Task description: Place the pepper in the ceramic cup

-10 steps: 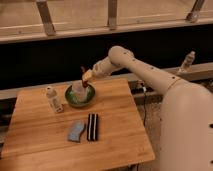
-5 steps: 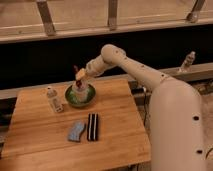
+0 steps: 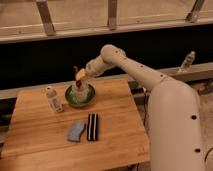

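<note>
The ceramic cup [image 3: 81, 93] is pale and round and stands on a green plate [image 3: 70, 99] at the back middle of the wooden table. My gripper [image 3: 80, 76] hangs directly over the cup, pointing down, and is opening to let go of the pepper [image 3: 78, 84]. The pepper is a small dark red sliver at the fingertips right at the cup's mouth. Its lower end is hidden by the cup's rim.
A small clear plastic bottle [image 3: 53, 99] stands left of the plate. A blue-grey cloth-like item [image 3: 76, 131] and a black-and-white striped block [image 3: 92, 126] lie near the table's front middle. A dark wall runs behind the table [image 3: 40, 140], and another bottle [image 3: 187, 61] stands on the right ledge.
My gripper has moved slightly left with the pepper, staying just above the cup's mouth. Nothing else on the table has moved.
</note>
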You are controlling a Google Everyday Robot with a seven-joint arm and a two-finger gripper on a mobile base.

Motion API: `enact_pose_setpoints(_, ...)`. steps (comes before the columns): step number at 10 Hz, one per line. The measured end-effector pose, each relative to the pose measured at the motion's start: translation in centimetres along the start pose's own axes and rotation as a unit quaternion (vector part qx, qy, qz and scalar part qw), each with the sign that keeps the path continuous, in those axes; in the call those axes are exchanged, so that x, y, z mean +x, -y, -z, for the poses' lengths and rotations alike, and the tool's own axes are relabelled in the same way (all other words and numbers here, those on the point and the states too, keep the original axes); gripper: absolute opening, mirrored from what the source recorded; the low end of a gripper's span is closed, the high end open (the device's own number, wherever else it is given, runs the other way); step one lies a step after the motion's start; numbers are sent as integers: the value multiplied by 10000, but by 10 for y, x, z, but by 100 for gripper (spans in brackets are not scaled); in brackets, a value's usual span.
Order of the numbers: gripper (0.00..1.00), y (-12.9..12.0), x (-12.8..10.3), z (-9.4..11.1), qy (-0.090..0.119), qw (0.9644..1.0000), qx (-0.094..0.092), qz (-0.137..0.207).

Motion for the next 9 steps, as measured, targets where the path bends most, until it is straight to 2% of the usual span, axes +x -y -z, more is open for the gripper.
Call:
enact_pose_setpoints(4, 73, 1, 0, 0, 3, 10000, 2, -8)
enact_pose_setpoints(5, 79, 1, 0, 1, 4, 10000, 3, -9)
enact_pose_setpoints(9, 80, 2, 1, 0, 2, 10000, 3, -15)
